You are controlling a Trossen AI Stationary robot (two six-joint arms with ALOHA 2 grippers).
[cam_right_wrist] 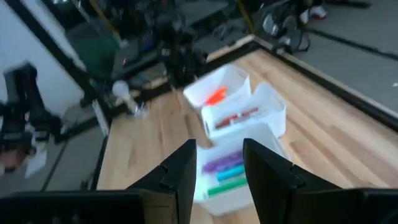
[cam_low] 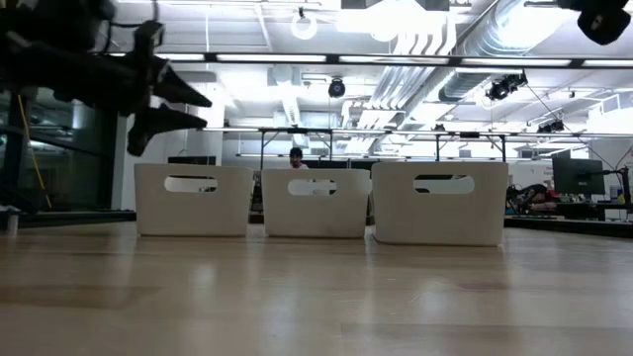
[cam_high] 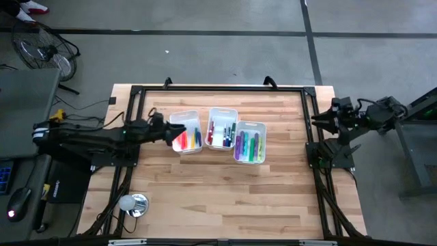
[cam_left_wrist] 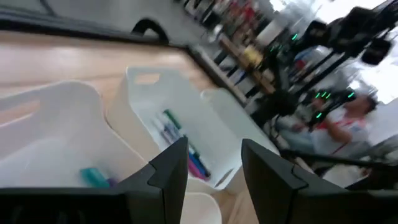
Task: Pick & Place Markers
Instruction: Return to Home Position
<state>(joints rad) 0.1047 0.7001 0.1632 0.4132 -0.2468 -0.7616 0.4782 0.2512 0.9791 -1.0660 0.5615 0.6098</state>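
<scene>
hovering over the left bin [cam_high: 184, 115] of markers [cam_high: 181, 141], left gripper [cam_high: 177, 132] spread; right gripper [cam_high: 316, 121] spread at table [cam_high: 293, 198] edge

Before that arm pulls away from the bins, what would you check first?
1. The left pincer is open and empty: ok.
2. It hangs above the left bin, clear of the rim: ok.
3. The right pincer is open at the table edge: ok.
4. No markers loose on the table: ok.
5. The middle bin and right bin stand upright: ok.
</scene>
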